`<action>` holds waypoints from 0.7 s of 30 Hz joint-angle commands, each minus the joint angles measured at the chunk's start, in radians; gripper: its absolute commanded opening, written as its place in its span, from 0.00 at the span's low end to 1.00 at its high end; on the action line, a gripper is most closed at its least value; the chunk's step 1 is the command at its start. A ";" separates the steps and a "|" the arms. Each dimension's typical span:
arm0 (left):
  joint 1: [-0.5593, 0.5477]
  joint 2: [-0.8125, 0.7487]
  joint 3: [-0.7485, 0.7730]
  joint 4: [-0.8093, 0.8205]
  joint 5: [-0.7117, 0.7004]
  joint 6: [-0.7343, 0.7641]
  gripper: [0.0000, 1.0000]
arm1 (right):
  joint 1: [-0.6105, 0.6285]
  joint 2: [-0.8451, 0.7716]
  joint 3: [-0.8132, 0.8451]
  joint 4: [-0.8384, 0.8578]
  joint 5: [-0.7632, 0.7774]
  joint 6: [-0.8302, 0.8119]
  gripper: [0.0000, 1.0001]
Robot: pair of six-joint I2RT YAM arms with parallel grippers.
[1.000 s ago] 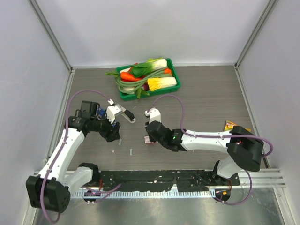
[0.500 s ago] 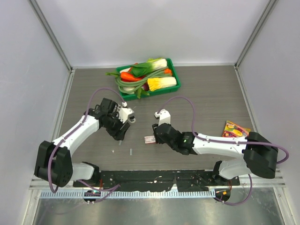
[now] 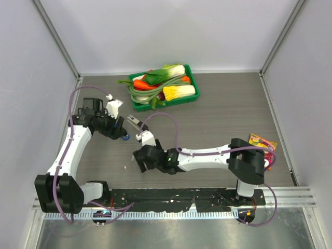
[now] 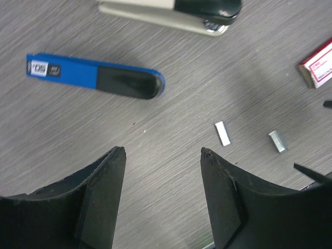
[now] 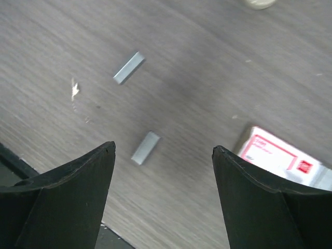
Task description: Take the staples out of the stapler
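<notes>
Across the grey wood-grain table (image 3: 223, 104) both arms reached toward the left-centre, the right one stretched well over from its own side, so the two claws worked close together. A green tray (image 3: 195, 82) of vegetables sat at the far edge, well apart from the work. Nearer, a beige-and-black stapler (image 4: 171, 11) lay on its side, and just beside it lay a blue bar with a black end (image 4: 93, 78), apart from the stapler body. A red-and-white box (image 5: 275, 154) rested flat close by. The staples were already out on the table as two short silvery strips, one (image 5: 145, 148) lying between the fingers of the right claw (image 5: 163, 147) and below them, the other (image 5: 128, 68) a little farther off. The right claw stood wide and held nothing. The left claw (image 4: 162, 153) hovered over bare wood with its fingers moderately apart, also empty. Whether any staples remained inside the stapler could not be told. The main risk was in the strips themselves. They were thin and flat against the wood, so fingers closing slightly high would likely skid one away or snap it into loose pieces. A wide claw coming down could also nudge the box. With both arms crowded into one patch, a careless sweep might knock the stapler or clip the other arm.
</notes>
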 commanded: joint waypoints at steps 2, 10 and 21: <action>0.062 -0.024 0.016 -0.062 0.034 0.041 0.64 | 0.066 0.098 0.137 -0.166 0.044 0.088 0.81; 0.062 -0.092 -0.011 -0.079 0.011 0.039 0.63 | 0.097 0.172 0.226 -0.233 0.064 0.122 0.81; 0.062 -0.153 -0.042 -0.098 0.006 0.065 0.63 | 0.099 0.286 0.292 -0.249 0.073 0.143 0.56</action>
